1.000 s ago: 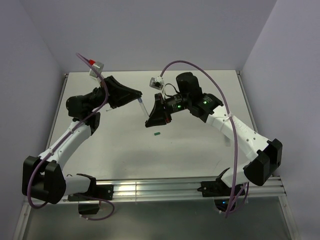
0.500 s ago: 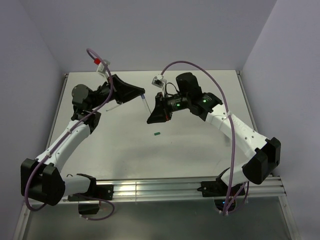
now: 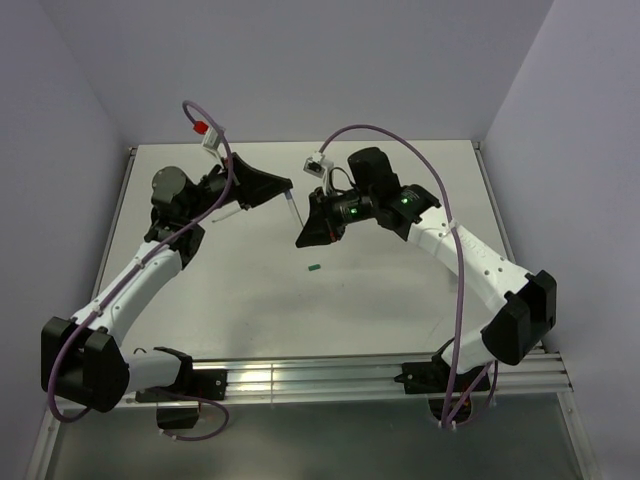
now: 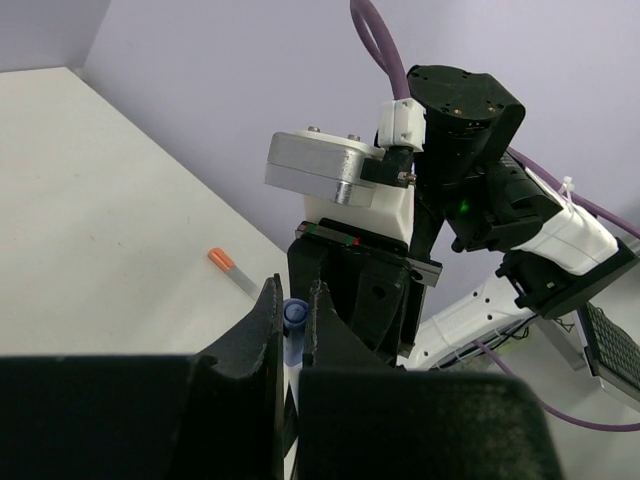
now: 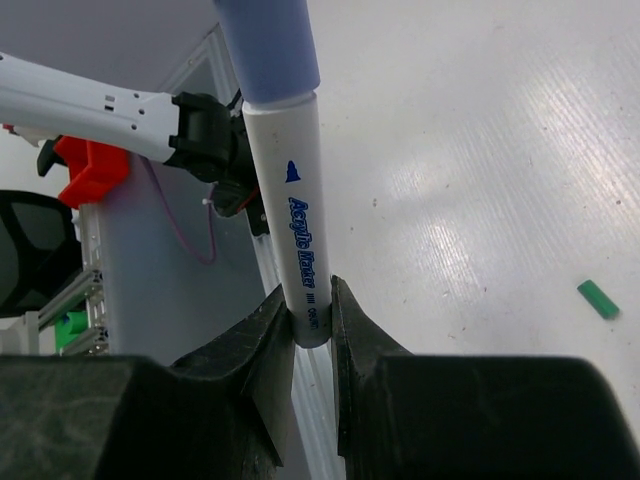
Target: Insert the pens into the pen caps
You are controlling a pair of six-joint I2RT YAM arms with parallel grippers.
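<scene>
One capping looks nearly made: left end effector (image 4: 291, 320) has brought its pinched blue cap (image 5: 268, 45) onto the pen (image 5: 295, 200) clamped by right end effector (image 5: 312, 300)

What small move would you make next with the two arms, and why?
Probably press the left gripper slightly toward the right gripper along the pen: the blue cap already sits over its end, both jaws are shut, and full seating is unclear.
</scene>
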